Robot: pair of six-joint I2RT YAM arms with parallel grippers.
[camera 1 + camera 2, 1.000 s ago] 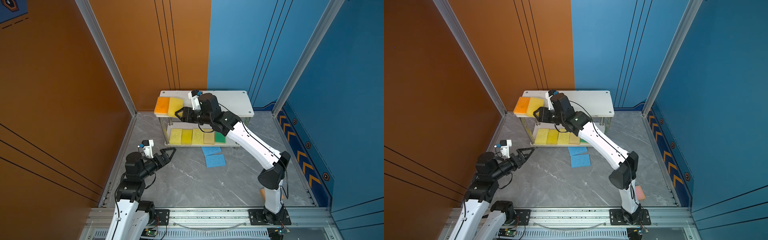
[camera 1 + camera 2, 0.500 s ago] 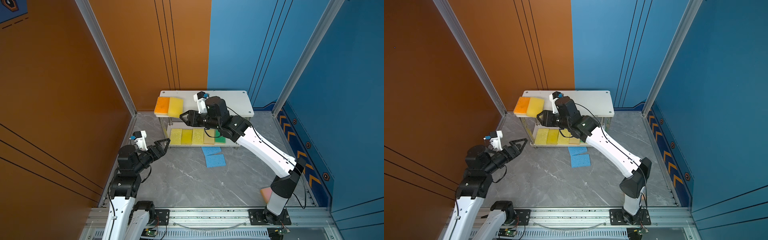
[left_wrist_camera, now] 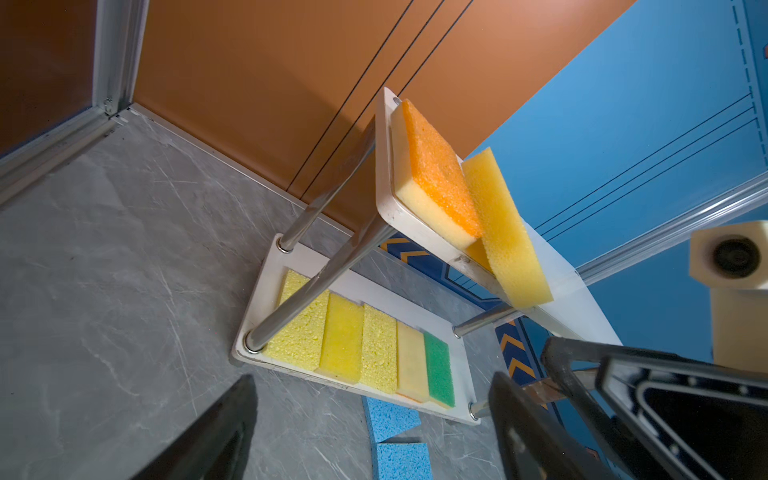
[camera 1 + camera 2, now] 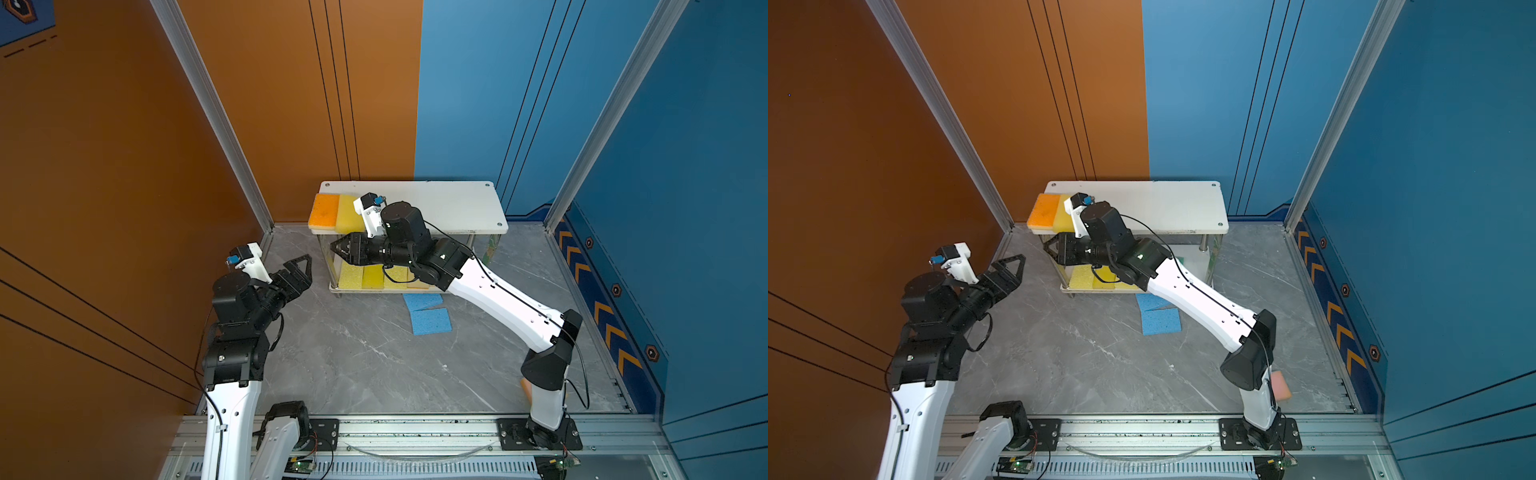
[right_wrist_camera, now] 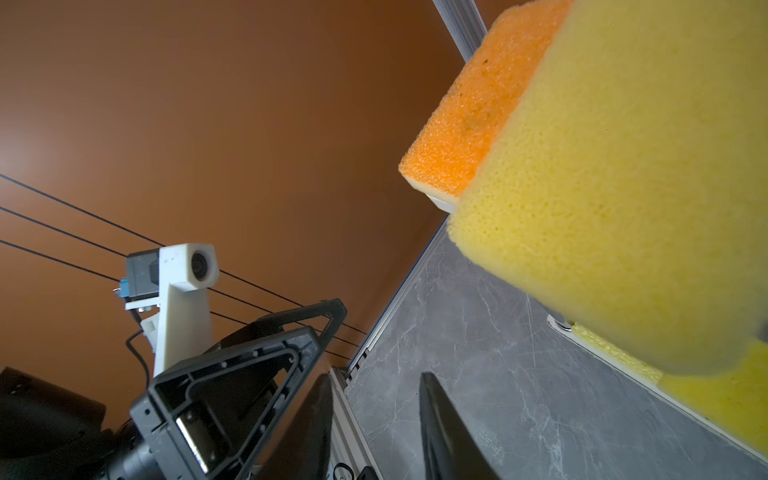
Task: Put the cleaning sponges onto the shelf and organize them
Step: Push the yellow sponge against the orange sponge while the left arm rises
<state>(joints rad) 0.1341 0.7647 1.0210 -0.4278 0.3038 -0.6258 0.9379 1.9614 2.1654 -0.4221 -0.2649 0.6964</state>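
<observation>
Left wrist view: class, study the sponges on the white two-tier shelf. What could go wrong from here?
The plain yellow foam sponge overhangs the front edge of the white top board beside the orange-topped sponge; it might slide off.
The right gripper, jaws empty, hangs close to that overhang; a nudge could knock it down.
The pink sponge by the right arm's base, partly hidden, may be missed.

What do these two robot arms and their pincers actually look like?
The left arm and right arm have white shells, black joints and thin black cables looping outside. The left gripper and right gripper are black, with open-framed triangular fingers. Each wrist carries a white camera mount with a blue plug.
</observation>
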